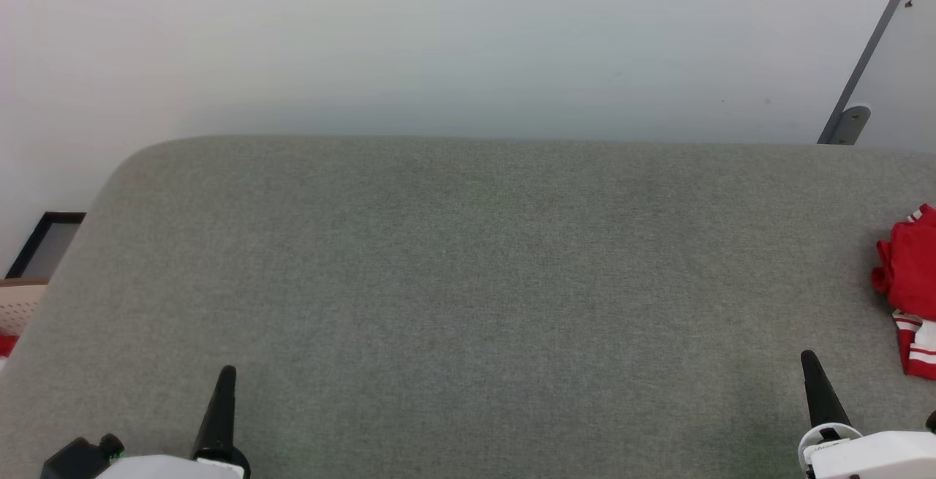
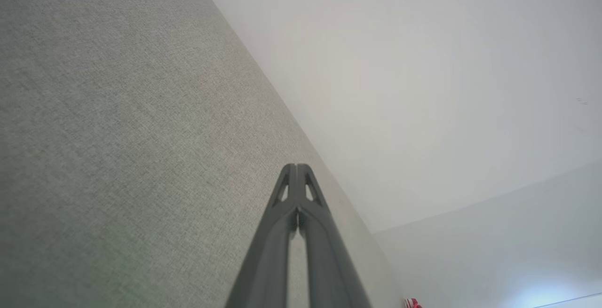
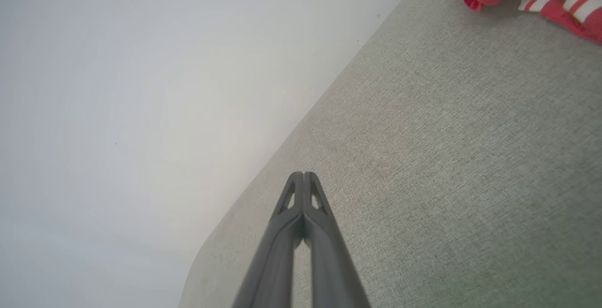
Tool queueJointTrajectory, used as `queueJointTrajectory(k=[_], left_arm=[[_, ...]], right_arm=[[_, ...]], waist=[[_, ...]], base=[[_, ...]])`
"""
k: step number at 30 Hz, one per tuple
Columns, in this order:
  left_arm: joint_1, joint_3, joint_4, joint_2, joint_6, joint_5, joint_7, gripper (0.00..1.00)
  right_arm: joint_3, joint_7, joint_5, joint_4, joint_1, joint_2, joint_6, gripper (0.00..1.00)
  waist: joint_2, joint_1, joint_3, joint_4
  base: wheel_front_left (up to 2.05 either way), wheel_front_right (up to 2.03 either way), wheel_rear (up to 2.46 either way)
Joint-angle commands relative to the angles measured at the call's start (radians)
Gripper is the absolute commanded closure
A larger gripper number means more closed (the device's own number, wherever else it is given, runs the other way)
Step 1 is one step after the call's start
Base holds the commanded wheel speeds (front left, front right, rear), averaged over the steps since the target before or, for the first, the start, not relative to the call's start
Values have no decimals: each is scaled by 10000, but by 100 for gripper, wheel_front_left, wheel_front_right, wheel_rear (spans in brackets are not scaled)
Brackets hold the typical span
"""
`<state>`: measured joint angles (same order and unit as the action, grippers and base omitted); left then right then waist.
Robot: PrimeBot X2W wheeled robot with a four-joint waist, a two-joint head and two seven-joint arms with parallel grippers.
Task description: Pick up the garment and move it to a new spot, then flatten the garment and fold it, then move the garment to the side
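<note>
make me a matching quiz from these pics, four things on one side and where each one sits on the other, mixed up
Things:
1. garment
2. left gripper
3. right gripper
4. basket

Places:
a. lower left of the head view, shut
b. bunched up at the right edge of the grey surface
c. beige and perforated, at the far left edge of the head view
d. lower right of the head view, shut, nearest the red cloth

Pairs: 1-b, 2-a, 3-d, 4-c

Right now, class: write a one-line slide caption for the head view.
Crumpled red shirt at the right edge of the grey cushion; left tool and right tool shut, empty.
</note>
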<state>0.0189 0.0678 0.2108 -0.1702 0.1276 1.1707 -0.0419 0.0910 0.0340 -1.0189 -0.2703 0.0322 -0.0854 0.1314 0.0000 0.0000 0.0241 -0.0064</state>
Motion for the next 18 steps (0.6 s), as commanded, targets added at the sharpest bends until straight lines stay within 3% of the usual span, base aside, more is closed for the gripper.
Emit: queueJointTrajectory(k=[1,18], left_arm=[[-244,79,-41,2,26,279,101,100],[-564,199,74,358,33,1507,537,100]], right_arm=[[55,-80,-383,137,253,12,-6,100],[122,-505,-2040,180,438,118,-7,100]], waist=[[0,0,-9,3],[0,0,-72,17]], base=[[0,0,0],[0,0,0]])
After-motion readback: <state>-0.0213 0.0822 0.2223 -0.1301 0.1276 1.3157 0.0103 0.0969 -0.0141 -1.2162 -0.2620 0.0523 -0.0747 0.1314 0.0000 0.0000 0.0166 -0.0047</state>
